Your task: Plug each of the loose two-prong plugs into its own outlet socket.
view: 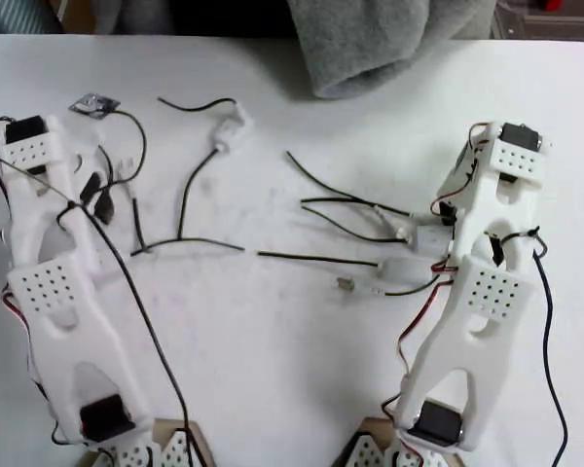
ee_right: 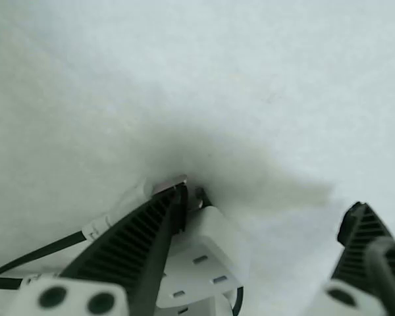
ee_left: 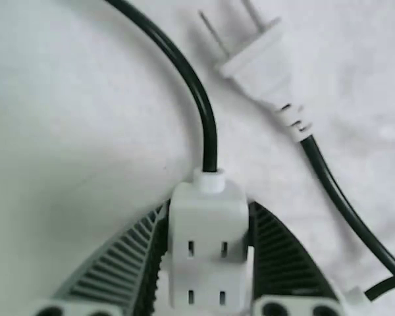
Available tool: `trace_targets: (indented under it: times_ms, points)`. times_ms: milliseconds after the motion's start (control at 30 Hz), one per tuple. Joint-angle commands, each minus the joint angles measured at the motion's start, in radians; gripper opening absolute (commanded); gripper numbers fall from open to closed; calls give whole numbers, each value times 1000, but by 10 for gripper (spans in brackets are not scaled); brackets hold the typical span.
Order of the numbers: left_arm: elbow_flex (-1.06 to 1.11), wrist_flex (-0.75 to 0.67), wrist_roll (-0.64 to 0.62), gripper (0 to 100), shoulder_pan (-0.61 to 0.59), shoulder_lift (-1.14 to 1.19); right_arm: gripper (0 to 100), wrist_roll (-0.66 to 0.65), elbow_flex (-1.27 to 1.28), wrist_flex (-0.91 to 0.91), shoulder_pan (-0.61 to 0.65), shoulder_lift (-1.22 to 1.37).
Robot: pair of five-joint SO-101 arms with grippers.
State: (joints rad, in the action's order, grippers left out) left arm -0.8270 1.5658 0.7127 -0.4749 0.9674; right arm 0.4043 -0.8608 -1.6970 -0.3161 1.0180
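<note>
My left gripper (ee_left: 207,210) is shut on a white outlet socket (ee_left: 207,230) with a black cord (ee_left: 197,92) running out of its top. A loose white two-prong plug (ee_left: 257,62) lies on the table just beyond it, prongs pointing away. In the high view that arm's gripper (view: 92,195) sits at the left among black cords. My right gripper (ee_right: 270,201) is open, and a second white socket (ee_right: 204,257) rests beside one finger (ee_right: 145,230). From above, that socket (view: 423,236) lies by the right gripper (view: 446,233). A plug with bare prongs (view: 348,284) and another white plug (view: 229,131) lie mid-table.
Black cords (view: 185,243) sprawl over the white table (view: 273,370) between the arms. A grey cloth (view: 370,44) hangs over the far edge. A small grey metallic piece (view: 95,104) lies at the far left. Both arm bases stand at the near edge.
</note>
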Motion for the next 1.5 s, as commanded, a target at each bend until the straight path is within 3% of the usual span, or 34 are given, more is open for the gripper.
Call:
trace_targets:
  times_ms: [0,300,500,700,900,1100,1467]
  points:
    - [-12,6,81,24,-2,-27,368,-5,12,7,1,15]
    - [-299,226,109,24,-25,-119,368,-5,12,7,1,15]
    - [-308,226,61,25,-31,-260,368,-5,12,7,1,15]
    - [14,226,-2,24,87,-519,368,-5,12,7,1,15]
    - [328,187,-150,24,361,-814,368,-5,12,7,1,15]
    - [595,52,-235,24,587,-892,368,-5,12,5,-2,15]
    - [1082,-296,-325,24,717,-900,368,-5,12,7,-1,15]
